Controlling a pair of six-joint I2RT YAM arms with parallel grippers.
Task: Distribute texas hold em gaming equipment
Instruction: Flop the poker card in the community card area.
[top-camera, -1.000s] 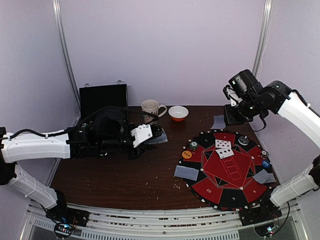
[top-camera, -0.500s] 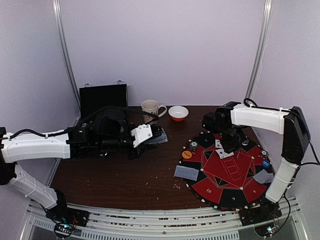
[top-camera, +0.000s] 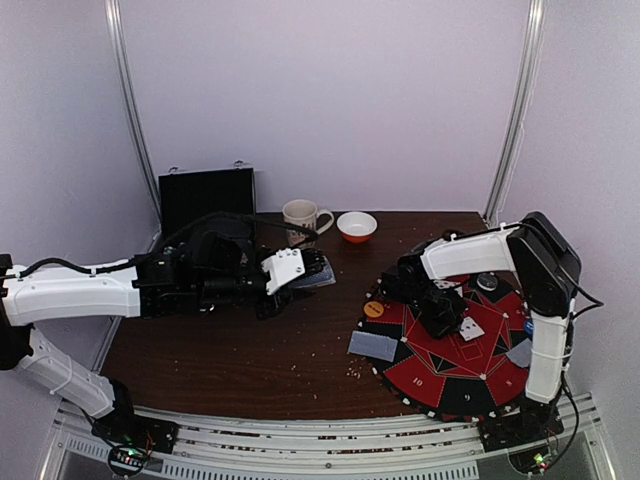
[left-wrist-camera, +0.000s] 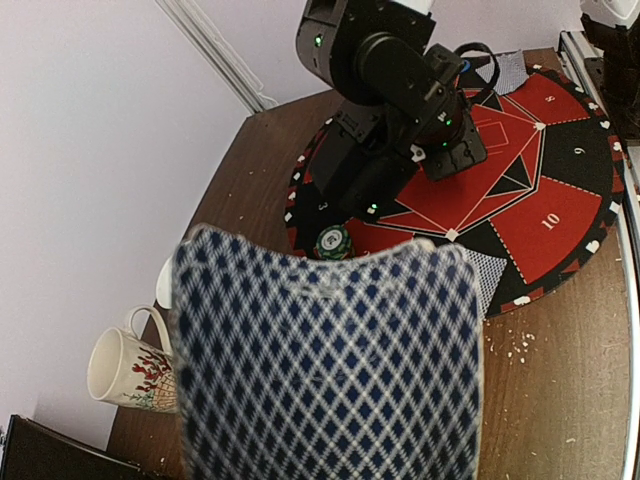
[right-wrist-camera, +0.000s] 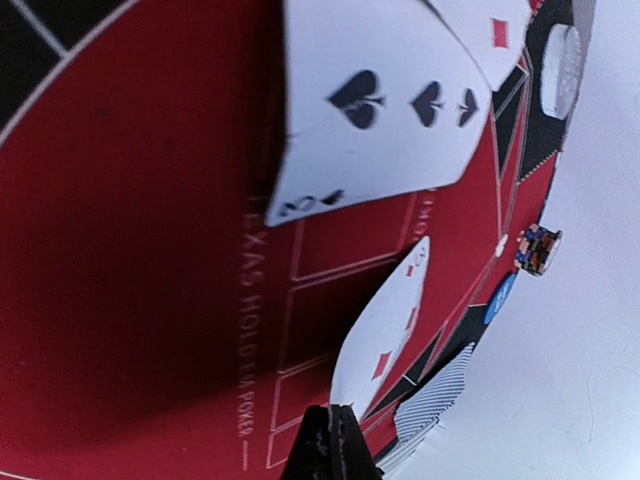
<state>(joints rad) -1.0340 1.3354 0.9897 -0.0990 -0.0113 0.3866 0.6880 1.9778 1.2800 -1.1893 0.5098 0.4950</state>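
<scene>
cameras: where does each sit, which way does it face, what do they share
top external: above, behind the bases, looking down on the table; left gripper and right gripper show.
left wrist: on the left arm, facing over its held deck toward the poker mat; fingers hidden.
right wrist: just above the mat, looking along it; shut fingertips pinch a card.
shared: the mat, in all three.

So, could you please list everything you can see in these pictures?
mat: one, red-black, right of table
deck: one, blue-check back, in left gripper
face-up cards: at least two, white, mid-mat
face-down cards: at least two, grey, mat's edge
chips: at least four, orange, green-white, blue, dark, mat's rim
mug: one, cream, table's back
bowl: one, orange-white, beside mug
case: one, black, back left
left gripper: shut on deck
right gripper: shut, low over mat
</scene>
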